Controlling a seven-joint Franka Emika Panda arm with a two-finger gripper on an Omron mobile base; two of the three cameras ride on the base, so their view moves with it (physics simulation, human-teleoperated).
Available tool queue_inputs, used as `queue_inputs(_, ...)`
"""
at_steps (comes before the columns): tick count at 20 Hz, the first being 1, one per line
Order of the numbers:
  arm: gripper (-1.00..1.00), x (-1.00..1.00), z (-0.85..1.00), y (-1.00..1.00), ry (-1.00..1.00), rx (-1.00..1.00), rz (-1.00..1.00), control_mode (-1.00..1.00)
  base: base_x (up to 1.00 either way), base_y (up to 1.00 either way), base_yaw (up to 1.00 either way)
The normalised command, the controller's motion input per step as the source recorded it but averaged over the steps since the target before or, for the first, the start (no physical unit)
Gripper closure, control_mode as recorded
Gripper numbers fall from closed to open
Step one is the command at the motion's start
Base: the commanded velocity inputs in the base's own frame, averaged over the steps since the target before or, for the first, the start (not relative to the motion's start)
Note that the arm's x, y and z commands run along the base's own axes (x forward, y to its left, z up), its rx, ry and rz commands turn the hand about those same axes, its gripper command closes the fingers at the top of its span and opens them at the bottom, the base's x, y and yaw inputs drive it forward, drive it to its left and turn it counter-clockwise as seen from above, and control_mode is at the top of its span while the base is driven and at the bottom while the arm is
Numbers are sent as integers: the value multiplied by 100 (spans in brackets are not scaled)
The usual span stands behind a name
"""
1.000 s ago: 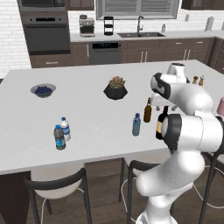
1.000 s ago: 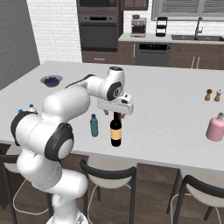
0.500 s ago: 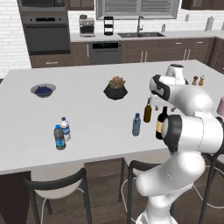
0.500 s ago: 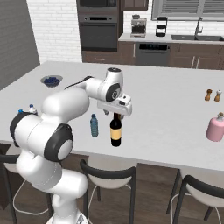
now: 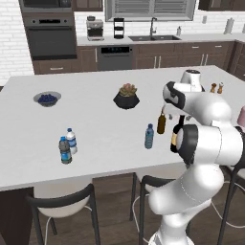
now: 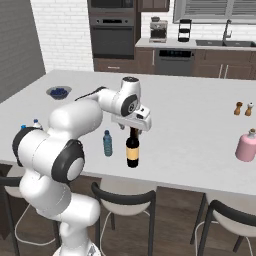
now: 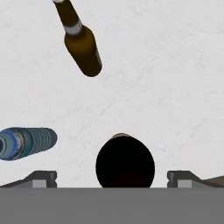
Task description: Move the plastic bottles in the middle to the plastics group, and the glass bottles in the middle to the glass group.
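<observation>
Three bottles in the middle: we see a labelled black bottle [image 6: 132, 150], a plain amber bottle [image 5: 161, 123] and a light-blue water bottle [image 6: 107, 143], all upright near the front edge of the white worktop [image 6: 195, 125].
Pincer: our pincer [image 7: 118, 179] hangs straight above the labelled black bottle with its jaws spread wide, one finger tip [image 7: 43, 178] on each side of the bottle's dark top, gripping nothing.
Labelled black bottle: in the hand view its round dark top sits between our finger tips, apart from both.
Plain amber bottle: it stands beyond the labelled one, well apart from it in the hand view.
Water bottle: it stands to the left of the labelled bottle, apart from it, with a blue cap.
Plastics group: we find a clear white-labelled bottle [image 5: 71, 140] and a dark blue-labelled bottle [image 5: 64, 150] just beside each other at the worktop's left.
Glass group: a pale pink vessel [image 6: 246, 145] stands at the worktop's right, well apart from the middle bottles.
Elsewhere on the worktop: a bowl of blue fruit [image 5: 47, 98], a dark potted plant [image 5: 127, 96] and two small shakers [image 6: 243, 108].
</observation>
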Motion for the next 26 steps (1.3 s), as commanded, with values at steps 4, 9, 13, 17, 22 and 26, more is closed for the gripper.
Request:
queue_inputs(4,100,0,-10,-2,-18,-5,0,-100,0,0,0)
queue_inputs(9,100,-10,-6,-5,-3,-1,-1,-100,0,0,0)
queue_inputs(13,100,-17,0,0,0,0,-7,-100,0,0,0)
queue_inputs(17,100,-7,21,-32,0,0,-5,-100,0,0,0)
queue_inputs(22,100,-14,45,-66,0,0,-2,-100,0,0,0)
queue_inputs(26,100,-2,41,-85,0,0,0,-100,0,0,0)
